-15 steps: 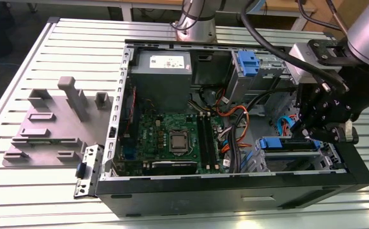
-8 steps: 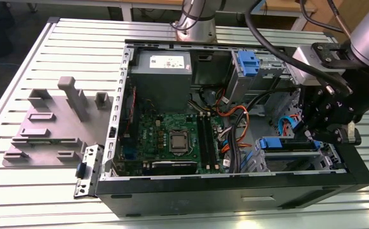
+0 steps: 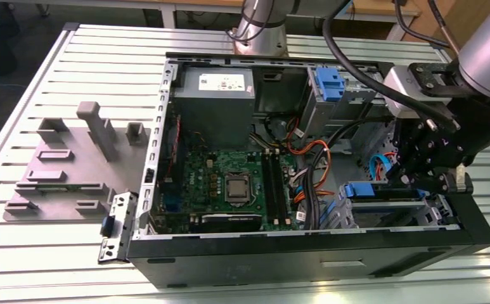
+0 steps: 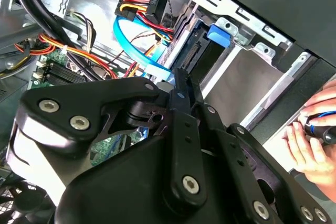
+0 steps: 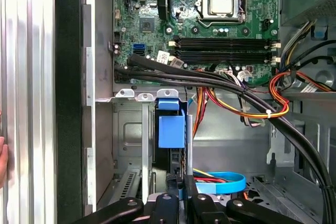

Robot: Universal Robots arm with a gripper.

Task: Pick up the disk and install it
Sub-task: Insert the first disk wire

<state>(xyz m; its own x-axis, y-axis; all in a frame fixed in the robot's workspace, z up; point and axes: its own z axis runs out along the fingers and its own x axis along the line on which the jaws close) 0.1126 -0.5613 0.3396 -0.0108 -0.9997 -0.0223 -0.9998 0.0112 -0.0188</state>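
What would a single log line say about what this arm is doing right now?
stage: installing | gripper: at drive bay of computer case | disk: seated in bay, blue rail outward | hand: beside case

The computer case lies open on the table, and the fixture block stands on the table at the exterior view's left of it. Inside the case, the motherboard lies on the floor, with the power supply behind it. The disk sits in the drive cage at the exterior view's right of the motherboard, and the gripper is just above it, near the flat cable.
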